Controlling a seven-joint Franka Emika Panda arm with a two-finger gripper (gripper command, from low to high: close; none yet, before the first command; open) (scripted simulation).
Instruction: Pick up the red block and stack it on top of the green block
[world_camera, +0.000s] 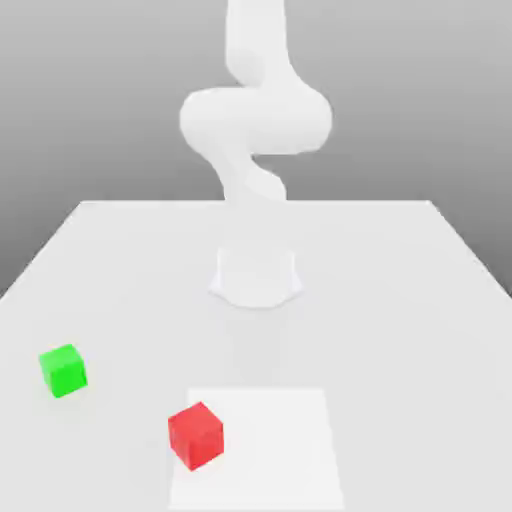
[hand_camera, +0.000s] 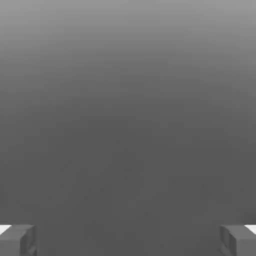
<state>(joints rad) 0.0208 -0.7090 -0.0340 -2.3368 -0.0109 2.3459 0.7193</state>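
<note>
The red block (world_camera: 195, 435) rests on the white table near its front edge, a little to the exterior view's left of centre, at the left border of a brighter white square patch. The green block (world_camera: 63, 370) sits on the table further toward the exterior view's left and slightly farther back, well apart from the red one. In the hand view my gripper (hand_camera: 128, 240) is open, its two grey fingertips (hand_camera: 20, 240) standing wide apart with nothing between them and only plain grey background beyond. My white arm (world_camera: 255, 120) rises from its base behind both blocks.
The arm's round white base (world_camera: 256, 278) stands at the table's middle. A brighter white square patch (world_camera: 262, 445) lies on the table (world_camera: 400, 300) at the front centre. The table's side edges slant outward toward the front.
</note>
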